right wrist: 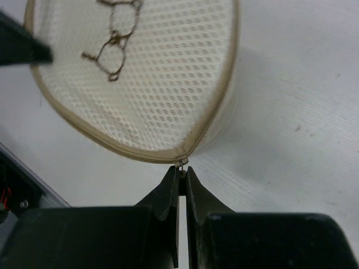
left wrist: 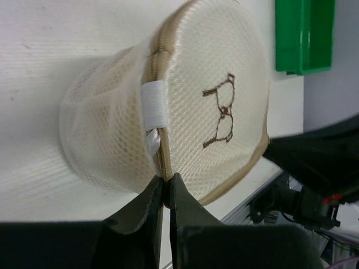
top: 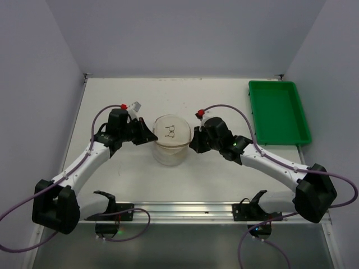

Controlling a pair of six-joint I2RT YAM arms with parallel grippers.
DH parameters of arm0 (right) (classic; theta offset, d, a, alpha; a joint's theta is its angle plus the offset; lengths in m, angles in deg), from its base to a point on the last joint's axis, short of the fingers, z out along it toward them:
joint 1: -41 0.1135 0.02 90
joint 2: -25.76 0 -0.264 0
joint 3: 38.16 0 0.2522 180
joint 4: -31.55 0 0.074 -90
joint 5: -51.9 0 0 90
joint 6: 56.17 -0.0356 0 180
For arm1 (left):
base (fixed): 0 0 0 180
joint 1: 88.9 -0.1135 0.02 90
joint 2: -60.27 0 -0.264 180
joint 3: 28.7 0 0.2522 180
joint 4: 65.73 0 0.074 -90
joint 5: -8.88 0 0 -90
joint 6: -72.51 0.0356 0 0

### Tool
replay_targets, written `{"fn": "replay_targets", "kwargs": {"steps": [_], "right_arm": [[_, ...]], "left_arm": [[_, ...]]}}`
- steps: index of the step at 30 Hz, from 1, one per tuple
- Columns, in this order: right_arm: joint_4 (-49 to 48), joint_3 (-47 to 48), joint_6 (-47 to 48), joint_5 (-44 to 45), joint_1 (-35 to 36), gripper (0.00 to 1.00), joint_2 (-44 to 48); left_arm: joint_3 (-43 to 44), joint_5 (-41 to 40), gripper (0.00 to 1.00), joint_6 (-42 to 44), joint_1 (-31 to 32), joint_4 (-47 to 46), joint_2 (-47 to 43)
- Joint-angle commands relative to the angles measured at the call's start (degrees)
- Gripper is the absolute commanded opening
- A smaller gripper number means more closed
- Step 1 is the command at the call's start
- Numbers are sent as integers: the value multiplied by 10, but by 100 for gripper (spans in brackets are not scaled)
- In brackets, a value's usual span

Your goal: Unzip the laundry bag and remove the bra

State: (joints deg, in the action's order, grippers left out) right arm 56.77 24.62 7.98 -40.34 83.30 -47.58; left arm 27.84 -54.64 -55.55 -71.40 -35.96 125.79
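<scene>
**Operator:** Position of laundry bag (top: 169,140)?

**Technician:** Mid-table (top: 123,179), directly between both arms. Domed face turned upward, with brown bra symbol (left wrist: 221,112) legible on the mesh. Well apart from green tray (top: 279,112), which sits at far right of the table.

**Operator:** Status of left gripper (left wrist: 166,182)?

**Technician:** Closed. Clamped on the tan rim (left wrist: 160,50) of the bag on its left side, with the seam entering between the fingertips. Located just below a white tab (left wrist: 153,103) wrapped across that seam.

**Operator:** Status of right gripper (right wrist: 182,174)?

**Technician:** Closed as well. Pinched on the zip pull (right wrist: 180,163) at the right side of the bag, where the line of zip teeth meets the rim. Fingers almost touching, with only the small metal pull between them.

**Operator:** Condition of zip?

**Technician:** Teeth meshed along every stretch visible from the right wrist view. Slider seated against the rim at the gripped point. Far side of the rim hidden from all three views, so cannot tell there.

**Operator:** Bag shape?

**Technician:** Round and full, side walls standing, flat end down on the table.
</scene>
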Motion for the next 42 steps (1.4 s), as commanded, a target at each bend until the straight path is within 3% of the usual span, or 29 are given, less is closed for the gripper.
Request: {"fn": "replay_targets", "kwargs": {"steps": [1,7,9,10,12,13,15,18,22,30,33,34,37,42], "right_arm": [[25,33,14,-15,55,0,-7],[-49,48,-94,-64,137,0,-62],[-86,65,-118,-66,145,0,-91],[-94,72,-122,-57,151,0,-101],[-108,95,-126,-36,154,0,-125],[-110,102,-127,-18,154,0,-132],[-111,121,-131,-1,154,0,-142],[-134,136,-137,21,154,0,-153],[-136,152,-135,32,154,0,-169],[-137,147,-141,29,154,0,-181],[-132,143,-138,29,155,0,-175],[-129,142,-137,35,154,0,-171],[-116,121,-127,57,154,0,-146],[-92,41,-73,108,152,0,-91]], "left_arm": [[72,-39,11,34,-19,6,70],[160,-26,27,-8,-19,-71,183],[162,-27,35,-17,-18,-82,181],[159,-37,52,-21,-19,-82,164],[142,-56,74,-24,-19,-73,138],[135,-82,89,-25,-21,-53,105],[106,-113,96,-34,-23,-21,67],[44,-155,97,-64,-22,-7,-18],[-33,-107,89,-106,-15,-26,-96],[-91,-101,66,-163,52,-91,-94],[-91,-101,49,-174,57,-113,-85],[-89,-100,34,-174,57,-114,-82],[-82,-113,0,-166,57,-99,-90],[-80,-101,0,-148,54,-75,-96]]}}
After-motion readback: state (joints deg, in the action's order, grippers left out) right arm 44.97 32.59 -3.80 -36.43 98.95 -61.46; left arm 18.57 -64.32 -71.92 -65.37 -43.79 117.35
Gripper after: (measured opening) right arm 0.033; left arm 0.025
